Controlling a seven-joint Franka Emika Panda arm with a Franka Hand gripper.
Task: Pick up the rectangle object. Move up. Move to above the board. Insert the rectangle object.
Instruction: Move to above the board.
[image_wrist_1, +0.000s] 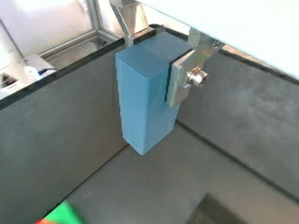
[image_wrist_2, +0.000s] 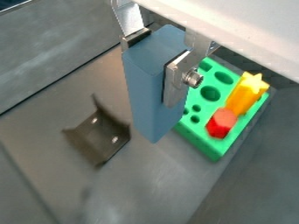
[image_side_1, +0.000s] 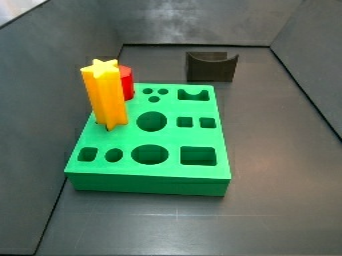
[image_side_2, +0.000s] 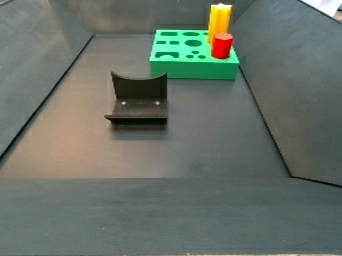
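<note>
Blue-grey and plain-faced, the rectangle object hangs upright — long axis vertical — clamped in the end effector above the dark worktop. Only wrist views show it; both side views show just the fixture and the green board — yellow post, red peg.

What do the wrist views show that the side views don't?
Only the wrist views show the gripper, shut on the rectangle object and holding it up off the floor, not yet over the board.

Only the side views show the board's full set of holes.

Both kinds show the board, the yellow star post, the red piece and the fixture.
</note>
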